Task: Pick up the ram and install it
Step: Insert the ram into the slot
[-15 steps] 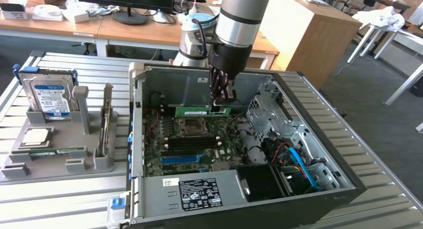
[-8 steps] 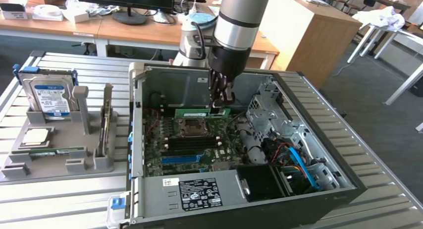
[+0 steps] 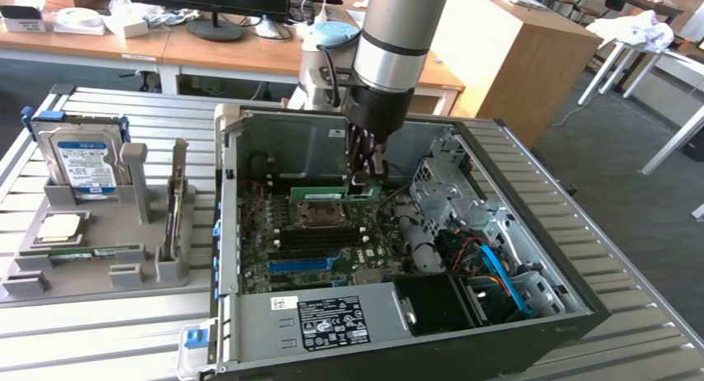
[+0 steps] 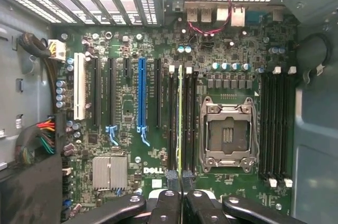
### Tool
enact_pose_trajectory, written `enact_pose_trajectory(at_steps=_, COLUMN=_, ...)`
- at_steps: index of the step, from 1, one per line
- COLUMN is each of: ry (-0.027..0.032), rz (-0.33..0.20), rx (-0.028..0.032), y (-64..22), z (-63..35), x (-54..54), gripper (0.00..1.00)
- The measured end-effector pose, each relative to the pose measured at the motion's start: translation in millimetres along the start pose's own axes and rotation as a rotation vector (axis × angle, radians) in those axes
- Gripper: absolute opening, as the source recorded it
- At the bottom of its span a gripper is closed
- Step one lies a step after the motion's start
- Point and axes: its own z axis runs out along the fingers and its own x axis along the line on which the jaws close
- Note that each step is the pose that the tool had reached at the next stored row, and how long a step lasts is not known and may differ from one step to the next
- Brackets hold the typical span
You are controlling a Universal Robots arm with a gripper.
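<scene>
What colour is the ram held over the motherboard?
Green; the ram shows it best in the exterior view.

The arm [image 3: 391, 35] runs off the top of the exterior view. The gripper [image 3: 364, 181] hides part of the ram [image 3: 325, 193]. From the wrist, the ram [image 4: 180, 118] shows edge-on, its chips and label hidden.

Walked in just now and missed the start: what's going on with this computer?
The robot's claw is shut on the ram, holding it on edge inside the open case, low over the motherboard. Seen from the wrist, the stick lines up with the slots beside the CPU socket. Whether it is seated yet I cannot tell. A hard drive stands in the grey holder at the exterior view's left.
</scene>
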Motion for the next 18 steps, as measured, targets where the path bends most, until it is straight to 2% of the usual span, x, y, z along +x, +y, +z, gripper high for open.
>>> enact_pose_trajectory(at_steps=12, ry=0.0000, rz=0.000, rx=0.0000, y=0.5, z=14.3, x=0.1, gripper=0.12)
enact_pose_trajectory(at_steps=18, ry=0.0001, rz=0.000, rx=0.0000, y=0.6, z=15.3, x=0.1, gripper=0.12)
